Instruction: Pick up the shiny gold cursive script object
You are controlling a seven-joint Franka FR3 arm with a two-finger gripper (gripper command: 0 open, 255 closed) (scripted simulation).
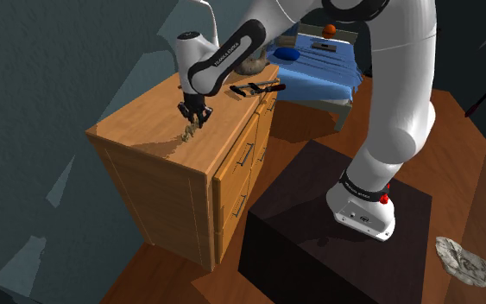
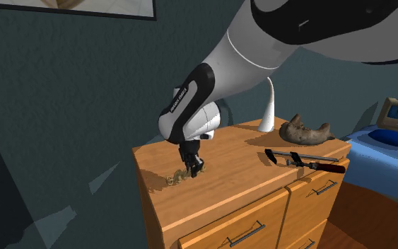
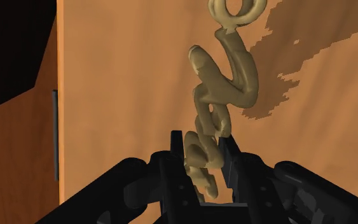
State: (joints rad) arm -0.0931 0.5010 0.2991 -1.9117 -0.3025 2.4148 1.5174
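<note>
A light wooden dresser (image 1: 146, 129) (image 2: 225, 166) with drawers in its front is carrying the things. A dull gold cursive script piece (image 1: 191, 129) (image 2: 178, 177) (image 3: 222, 83) is between the gripper's jaws, low over the top toward the second exterior view's left; whether it is touching the wood is unclear. A bar clamp (image 1: 256, 86) (image 2: 305, 159) with a red-and-black handle is lying flat toward that view's right. Behind it a brown lumpy object (image 2: 303, 131) is resting, with a white curved stem (image 2: 268, 109) standing just beside it at the back edge.
</note>
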